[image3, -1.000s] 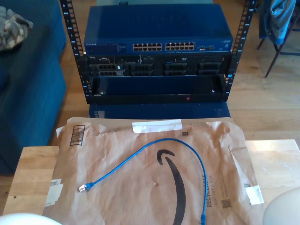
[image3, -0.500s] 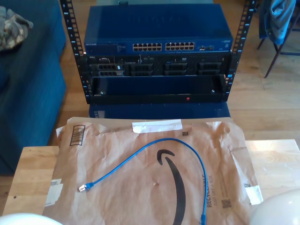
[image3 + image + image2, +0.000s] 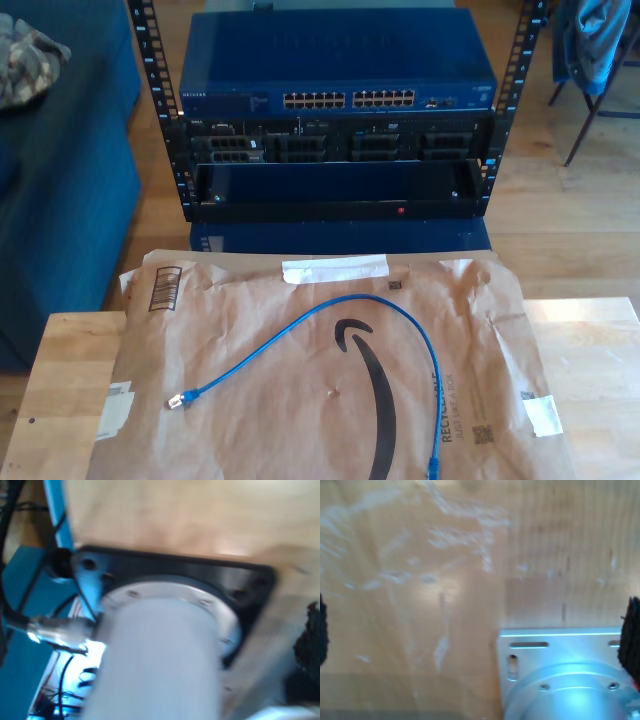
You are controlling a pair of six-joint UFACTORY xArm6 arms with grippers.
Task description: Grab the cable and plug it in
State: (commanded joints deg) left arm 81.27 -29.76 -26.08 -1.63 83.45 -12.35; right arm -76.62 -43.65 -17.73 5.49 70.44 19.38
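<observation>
In the exterior view, the thin bright-blue cable [image 3: 340, 345] lies in an arch on the flattened brown paper mailer [image 3: 230, 420] covering the wooden table [image 3: 60, 380]. Its clear plug [image 3: 177, 401] rests toward that view's left; its other end reaches the near edge. Behind stands the blue network switch [image 3: 335, 75] in its black rack [image 3: 340, 190]. Both claws are open.

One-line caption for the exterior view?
Thin blue Ethernet cable lies curved on brown paper packaging before a blue network switch.
</observation>
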